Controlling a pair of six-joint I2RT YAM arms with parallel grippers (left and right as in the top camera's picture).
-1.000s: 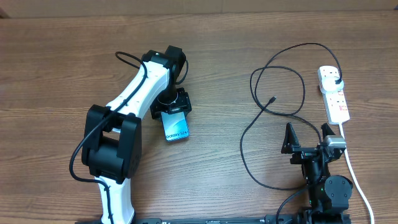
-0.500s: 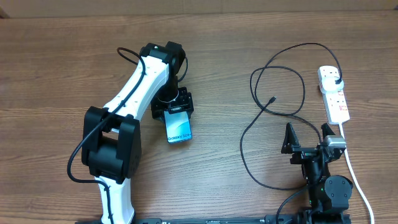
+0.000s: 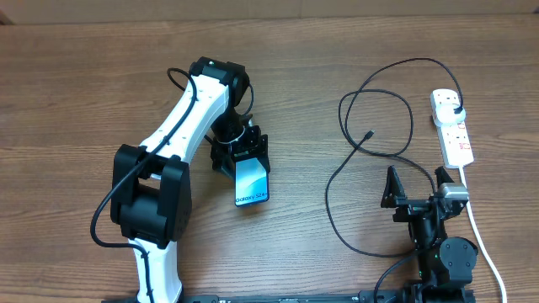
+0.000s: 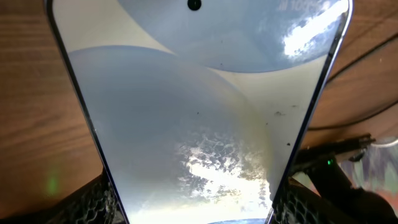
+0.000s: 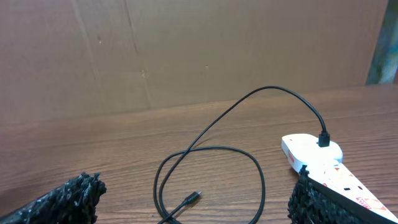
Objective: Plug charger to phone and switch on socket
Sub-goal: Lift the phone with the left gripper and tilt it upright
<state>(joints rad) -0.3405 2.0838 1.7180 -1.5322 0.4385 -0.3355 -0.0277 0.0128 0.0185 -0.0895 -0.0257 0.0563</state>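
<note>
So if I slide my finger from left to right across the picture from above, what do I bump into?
left arm → phone → charger's connector tip → right gripper → socket

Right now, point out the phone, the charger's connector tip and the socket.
phone [image 3: 252,180], overhead view, middle of its lit screen.
charger [image 3: 370,134], overhead view, its loose connector tip.
socket [image 3: 456,139], overhead view, middle of its white body.
</note>
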